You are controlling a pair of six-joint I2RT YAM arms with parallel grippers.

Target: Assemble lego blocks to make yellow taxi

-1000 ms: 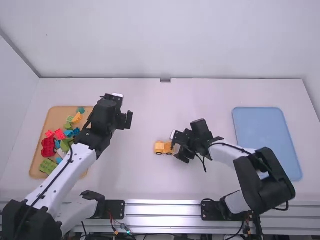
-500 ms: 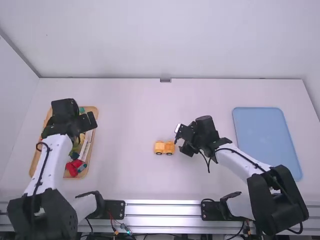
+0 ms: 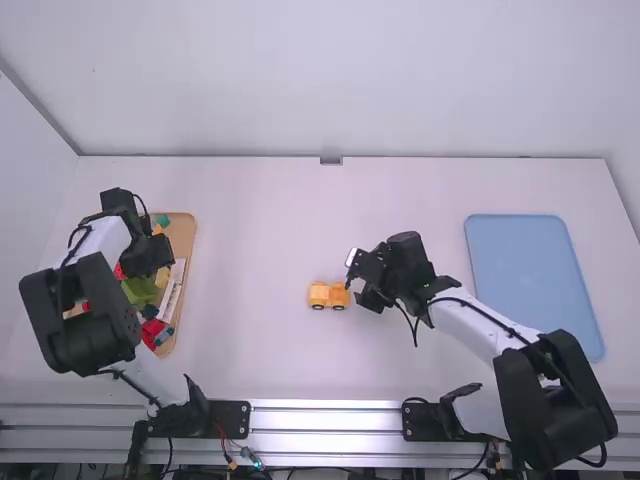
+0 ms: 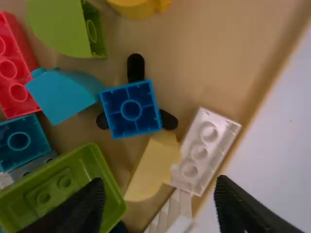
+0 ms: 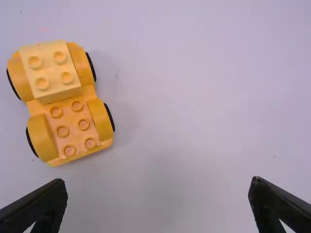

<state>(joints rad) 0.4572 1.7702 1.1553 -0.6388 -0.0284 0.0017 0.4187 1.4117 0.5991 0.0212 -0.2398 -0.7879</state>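
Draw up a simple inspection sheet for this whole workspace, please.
Surface: white table, a few tiny dark specks.
Job's things: yellow car base on its black-edged wheels, pale yellow block on one end.
Clutter: wooden tray of mixed bricks, including a blue square brick, hollow side up; blue tray at far right.
Left gripper: open, above the wooden tray.
Right gripper: open, beside the car base, nothing seen between its fingers.
Cables: black cable along the right arm; coloured wires by the rail.
Surroundings: white walls, metal rail in front.
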